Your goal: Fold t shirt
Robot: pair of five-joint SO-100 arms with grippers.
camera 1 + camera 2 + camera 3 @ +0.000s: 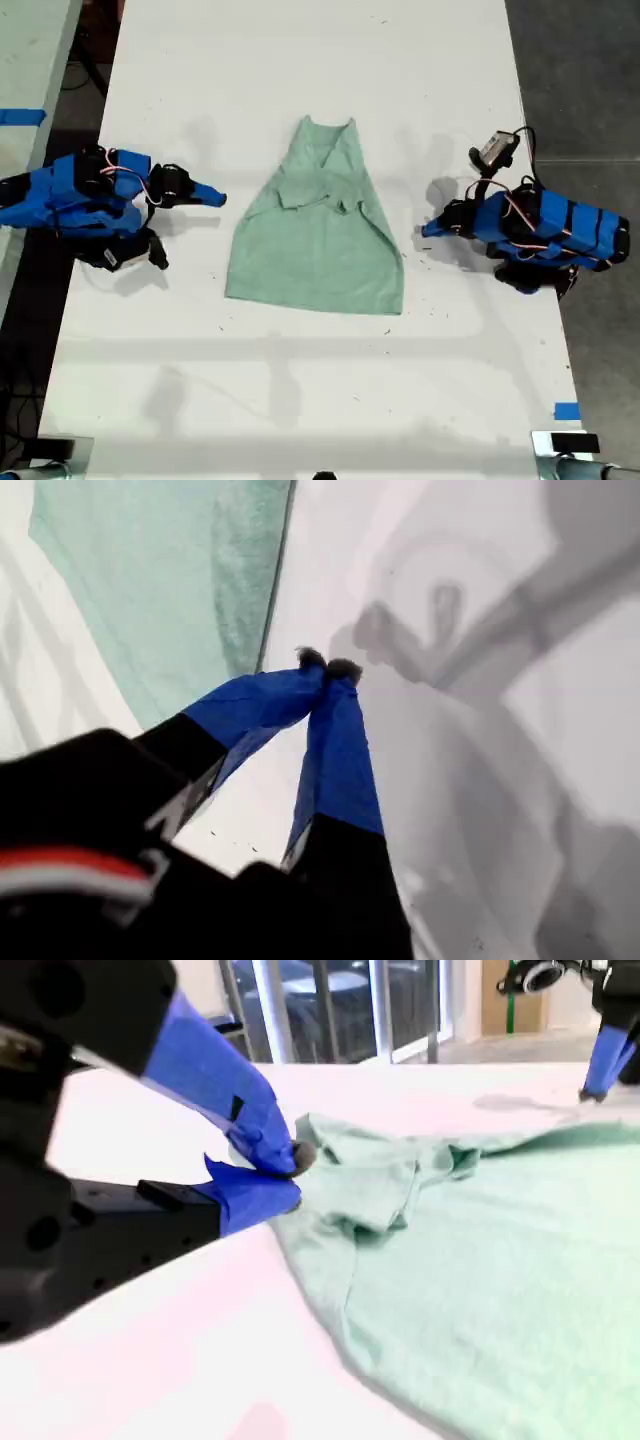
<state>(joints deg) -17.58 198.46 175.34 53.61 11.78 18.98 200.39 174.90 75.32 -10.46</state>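
Note:
The pale mint-green t shirt [315, 240] lies flat in the middle of the white table [320, 60], collar towards the far edge, both sleeves folded in over the chest. My first gripper [428, 230] sits at the exterior view's right, shut and empty, its tips [328, 665] resting just off the t shirt's [170, 580] side edge. At the exterior view's left is my second gripper [218, 199], also shut on nothing. In its wrist view the second gripper [293, 1175] points at the t shirt's [480, 1250] folded sleeve, a short gap away.
Blue tape marks sit at the exterior view's lower right [566, 410] and on a neighbouring table at its left [20, 116]. Dark floor borders the table on both sides. Small devices stand at the near table corners [565, 442].

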